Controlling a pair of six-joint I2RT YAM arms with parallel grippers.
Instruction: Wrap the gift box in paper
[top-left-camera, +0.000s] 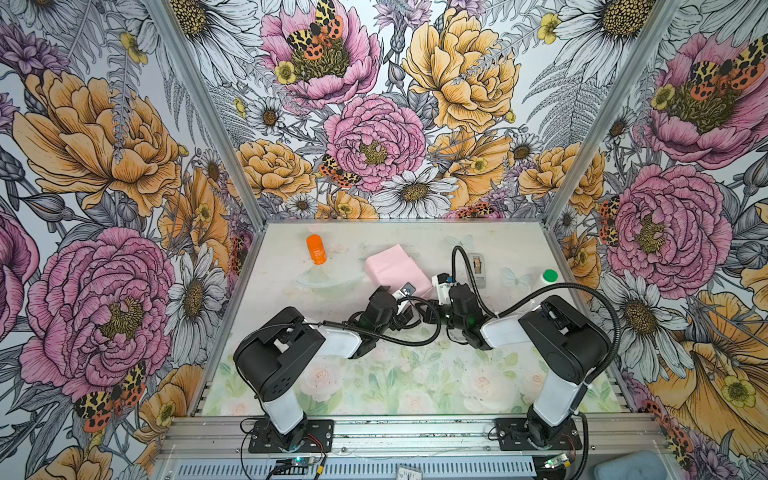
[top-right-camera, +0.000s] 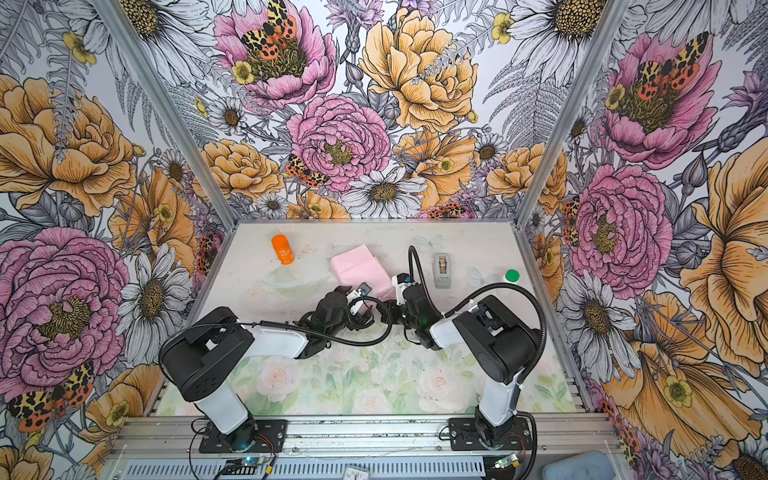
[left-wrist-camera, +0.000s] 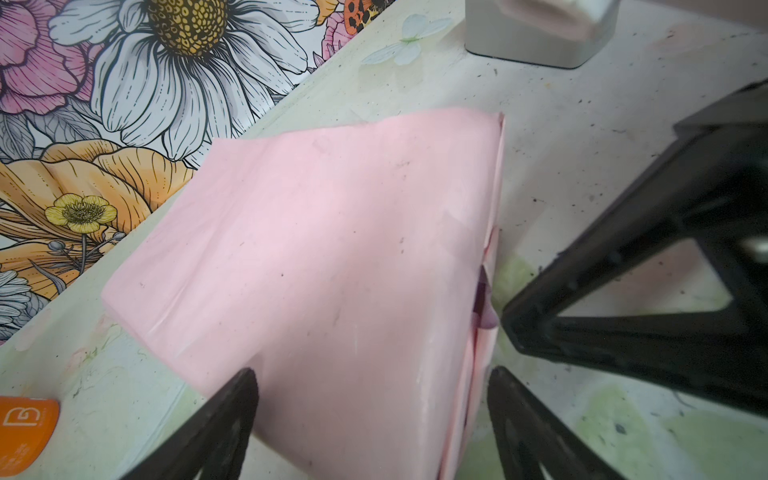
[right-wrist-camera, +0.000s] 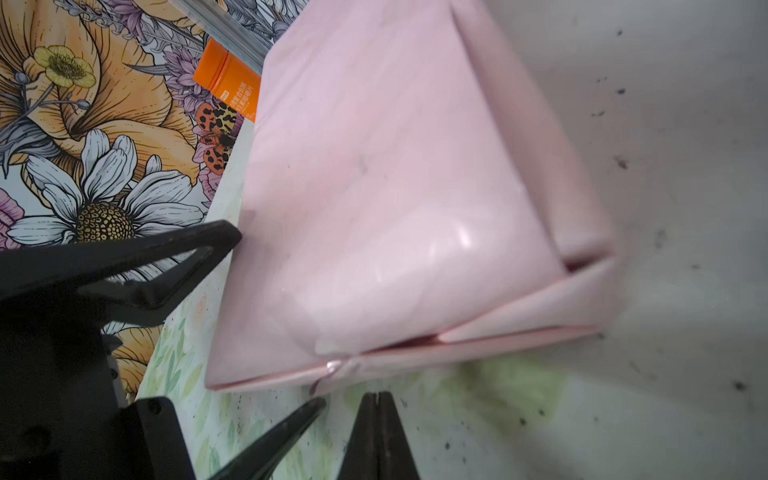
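Observation:
The paper is folded pale pink side out into a box-shaped parcel at the middle back of the table in both top views. The gift box is hidden inside it. In the right wrist view the parcel's near end shows folded triangular flaps with a thin lilac edge at the seam. My left gripper is open, its fingers straddling the parcel's near corner. My right gripper is shut and empty. Its tip is just above the table, just short of the flap seam, beside a left finger.
An orange bottle lies at the back left, with a clear plastic piece in front of it. A grey tape dispenser and a green-capped white bottle stand to the right of the parcel. Floral walls enclose three sides.

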